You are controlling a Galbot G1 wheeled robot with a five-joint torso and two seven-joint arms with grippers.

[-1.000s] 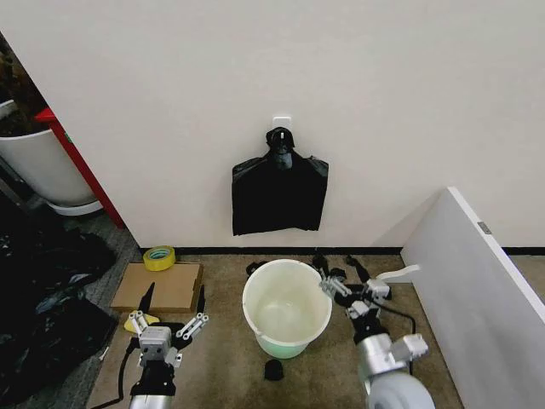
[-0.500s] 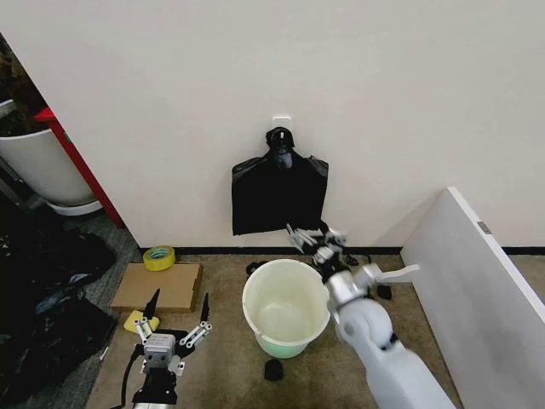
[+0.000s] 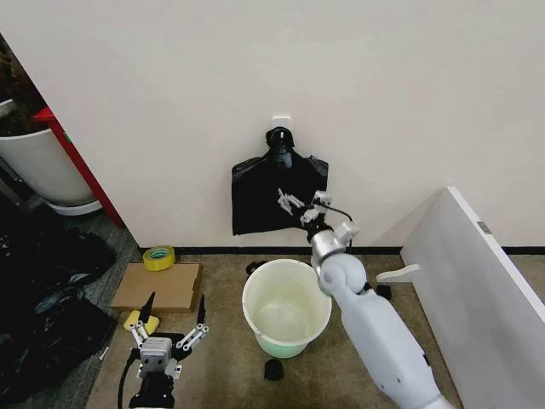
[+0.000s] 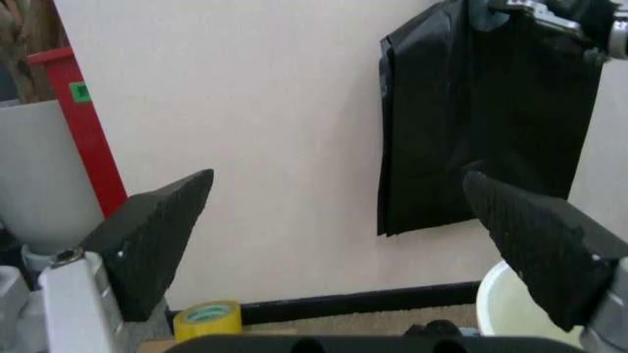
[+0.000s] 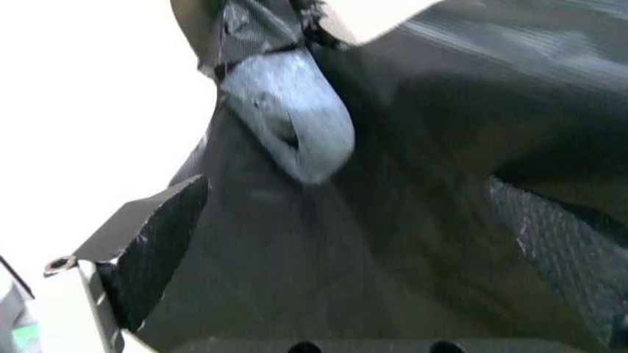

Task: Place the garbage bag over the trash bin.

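1. Right gripper (image 3: 300, 204) raised to the wall, fingers spread wide, right in front of the black bag bundle (image 3: 271, 198) hanging from a wall hook (image 3: 281, 124); contact not clear.
2. Right wrist view: dark crinkled plastic close between the open fingers (image 5: 147, 250), nothing clamped.
3. Left gripper (image 3: 165, 329) well above the floor, left of the trash bin (image 3: 286, 308), fingers wide, holding nothing.
4. Trash bin upright on the floor below the hanging bundle, unlined, interior bare.
5. Single loose garbage bag not told apart from the hanging bundle.
6. Yellow tape roll (image 3: 159, 257) on flat cardboard (image 3: 158, 287), left of the bin.
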